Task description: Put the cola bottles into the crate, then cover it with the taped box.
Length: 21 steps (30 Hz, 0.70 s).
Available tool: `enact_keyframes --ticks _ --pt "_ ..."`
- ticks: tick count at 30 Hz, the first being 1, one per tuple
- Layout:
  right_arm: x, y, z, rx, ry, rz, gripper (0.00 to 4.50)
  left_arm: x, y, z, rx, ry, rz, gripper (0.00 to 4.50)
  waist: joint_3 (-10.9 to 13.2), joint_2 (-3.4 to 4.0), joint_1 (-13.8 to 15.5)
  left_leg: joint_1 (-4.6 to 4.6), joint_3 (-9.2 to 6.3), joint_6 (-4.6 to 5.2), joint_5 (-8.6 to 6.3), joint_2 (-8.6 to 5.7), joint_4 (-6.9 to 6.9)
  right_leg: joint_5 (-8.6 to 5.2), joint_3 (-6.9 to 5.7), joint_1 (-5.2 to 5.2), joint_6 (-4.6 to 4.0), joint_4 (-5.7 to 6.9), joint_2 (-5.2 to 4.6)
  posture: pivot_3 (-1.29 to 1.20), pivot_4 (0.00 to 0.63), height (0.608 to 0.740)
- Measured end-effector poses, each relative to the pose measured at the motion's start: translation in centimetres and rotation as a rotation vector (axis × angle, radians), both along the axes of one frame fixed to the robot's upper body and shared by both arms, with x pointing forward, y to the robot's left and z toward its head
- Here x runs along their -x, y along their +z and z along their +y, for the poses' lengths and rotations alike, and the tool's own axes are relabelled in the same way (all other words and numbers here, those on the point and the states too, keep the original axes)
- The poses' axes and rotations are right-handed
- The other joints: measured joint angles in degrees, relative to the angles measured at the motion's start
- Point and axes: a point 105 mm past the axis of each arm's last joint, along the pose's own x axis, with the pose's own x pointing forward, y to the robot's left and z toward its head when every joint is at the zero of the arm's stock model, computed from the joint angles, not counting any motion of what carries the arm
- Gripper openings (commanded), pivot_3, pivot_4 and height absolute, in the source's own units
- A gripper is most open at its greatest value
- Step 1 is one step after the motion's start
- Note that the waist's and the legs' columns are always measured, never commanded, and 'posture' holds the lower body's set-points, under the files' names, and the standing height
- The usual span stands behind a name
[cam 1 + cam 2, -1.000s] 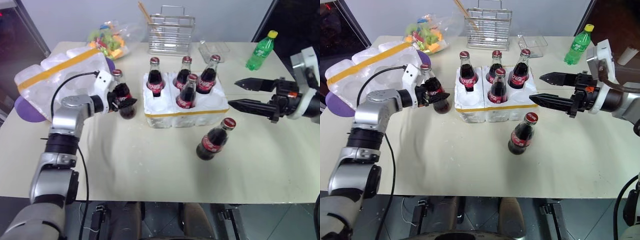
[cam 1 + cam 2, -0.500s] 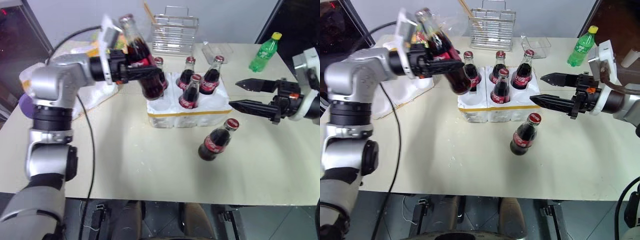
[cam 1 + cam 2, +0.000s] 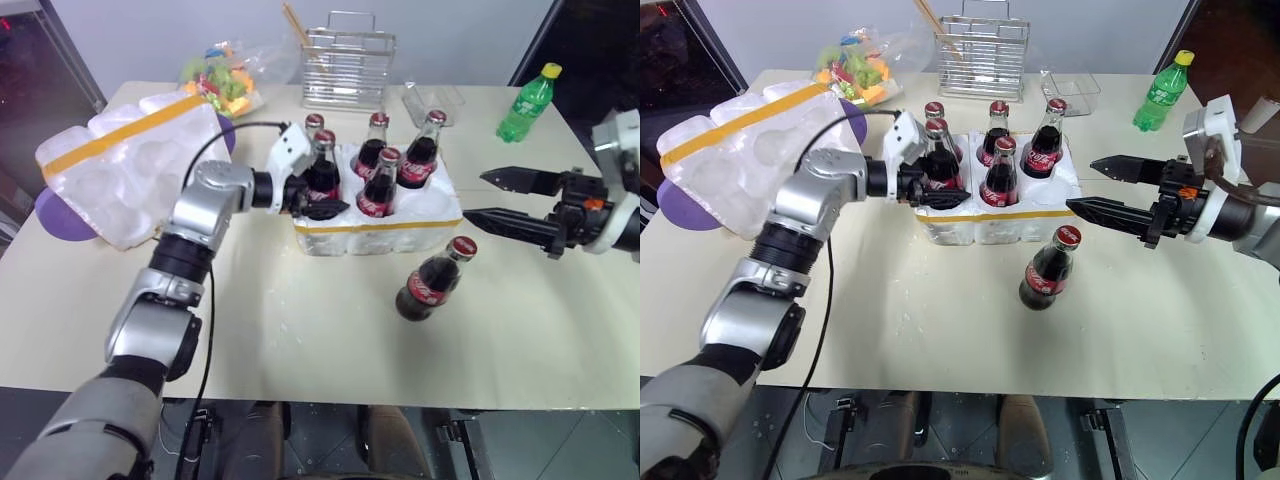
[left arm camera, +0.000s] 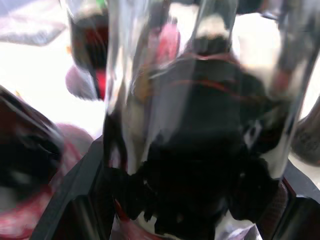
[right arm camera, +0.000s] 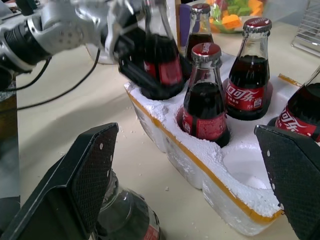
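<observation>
Cola bottle (image 3: 322, 172): clamped in left end effector (image 3: 312, 196), over the crate (image 3: 375, 228) front-left well for seating.
Right end effector (image 3: 500, 198): fingers apart, near loose bottle (image 3: 431, 280) on table (image 3: 300, 330).

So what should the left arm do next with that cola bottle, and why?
Probably lower it and let go. The left gripper holds a cola bottle upright over the crate at its front-left well, beside four bottles already seated, so it likely only needs setting down before release.
</observation>
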Motion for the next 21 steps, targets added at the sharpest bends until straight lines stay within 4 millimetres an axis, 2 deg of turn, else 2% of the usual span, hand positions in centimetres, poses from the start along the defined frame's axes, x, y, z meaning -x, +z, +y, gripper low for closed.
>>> enact_keyframes --ticks 1,3,8,11,13,17,19,21 --pt "0.0 0.0 0.0 0.000 -0.001 0.000 4.50 0.0 0.0 -0.1 -0.002 0.005 -0.008 3.83 -0.01 0.02 0.11 0.01 0.00 0.00 0.00 0.00 0.00 0.00 0.00 0.02 0.00 0.00 0.00 0.00 0.150 0.739" --pt "0.0 0.0 0.0 0.000 -0.003 -0.001 4.50 0.1 0.0 -0.3 0.005 0.007 -0.017 4.44 -0.02 0.01 0.13 0.02 0.00 0.00 0.00 -0.01 0.02 0.00 0.00 0.06 0.00 -0.02 0.00 0.00 0.150 0.739" --pt "0.0 0.0 0.0 0.001 -0.004 -0.002 4.50 0.5 -0.1 0.4 0.013 0.024 -0.022 4.44 -0.02 0.02 -0.06 0.06 -0.01 0.00 0.00 0.00 0.00 0.00 0.00 0.06 0.00 0.00 0.00 0.00 0.150 0.739" --pt "0.0 0.2 -0.2 0.009 -0.007 -0.004 4.50 1.1 0.8 1.1 0.046 0.012 0.010 4.44 -0.02 0.02 -0.13 0.04 0.00 0.00 0.00 0.00 0.00 0.00 0.00 0.04 0.00 0.00 0.00 0.00 0.150 0.739" --pt "0.1 0.6 -0.5 0.019 -0.020 -0.016 4.50 1.9 2.4 1.9 0.097 -0.015 0.022 4.44 -0.01 0.02 -0.23 0.04 -0.01 0.00 0.00 0.00 -0.03 0.00 0.00 0.01 0.00 0.00 0.00 0.00 0.150 0.739" --pt "1.0 1.1 -3.1 0.049 -0.122 -0.039 4.50 4.4 7.0 4.5 0.189 -0.095 0.030 4.44 -0.01 0.02 -0.21 0.05 -0.03 0.00 0.00 0.00 -0.06 -0.01 -0.01 0.02 0.00 0.01 0.01 0.00 0.150 0.739" --pt "1.5 -0.4 -4.6 0.095 -0.187 -0.013 4.50 6.4 9.0 5.9 0.199 -0.162 0.023 4.44 -0.03 -0.01 -0.21 0.07 -0.02 0.00 0.00 0.00 -0.05 -0.02 -0.02 0.06 0.01 0.00 0.01 0.00 0.150 0.739" --pt "2.5 -2.2 -5.8 0.093 -0.240 0.030 4.50 8.6 10.1 7.0 0.162 -0.232 0.030 4.44 -0.03 0.01 -0.16 0.07 -0.02 0.00 0.00 0.00 -0.04 -0.02 -0.01 0.07 0.01 0.00 0.00 0.00 0.150 0.739"
